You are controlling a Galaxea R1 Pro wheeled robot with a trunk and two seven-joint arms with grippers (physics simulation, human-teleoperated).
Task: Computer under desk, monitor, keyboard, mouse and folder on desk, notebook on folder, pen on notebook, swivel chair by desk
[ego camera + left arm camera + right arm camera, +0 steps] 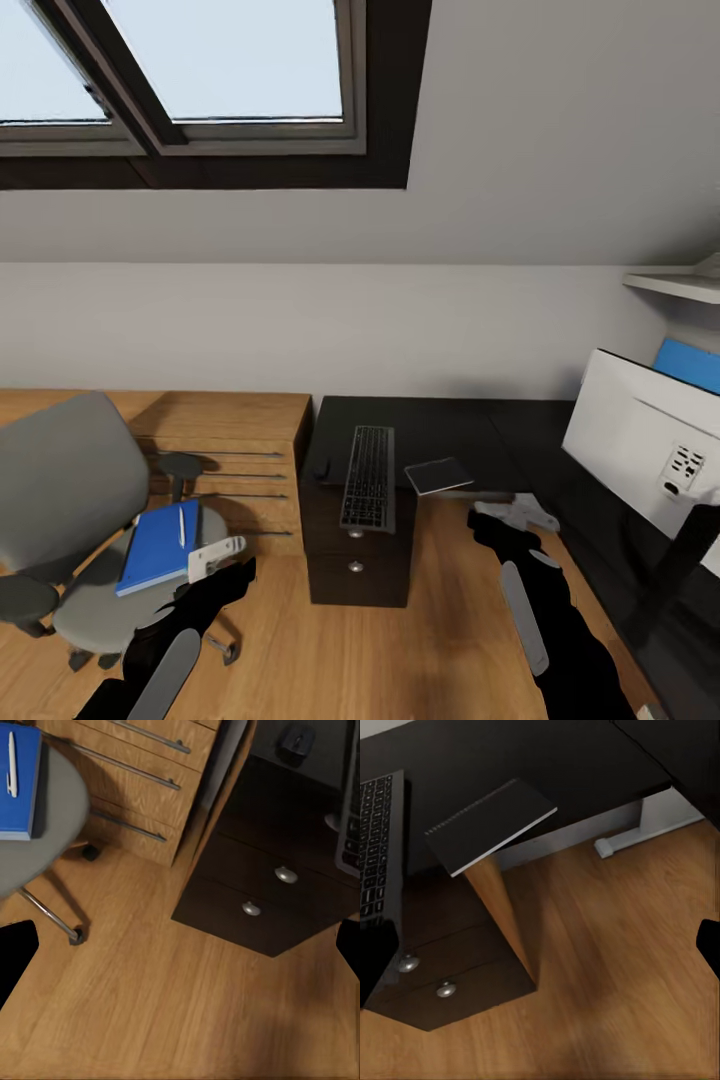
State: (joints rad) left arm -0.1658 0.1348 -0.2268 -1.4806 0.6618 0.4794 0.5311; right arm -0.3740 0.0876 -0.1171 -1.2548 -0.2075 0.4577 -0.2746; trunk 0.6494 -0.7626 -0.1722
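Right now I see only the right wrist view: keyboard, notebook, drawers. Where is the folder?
Observer: The folder lies on the chair seat, at the left in the head view.
Operator: And the pen?
Observer: The pen lies on top of the folder.
Operator: Is the mouse on the desk?
Observer: Yes, the mouse sits on the dark desk, left of the keyboard.
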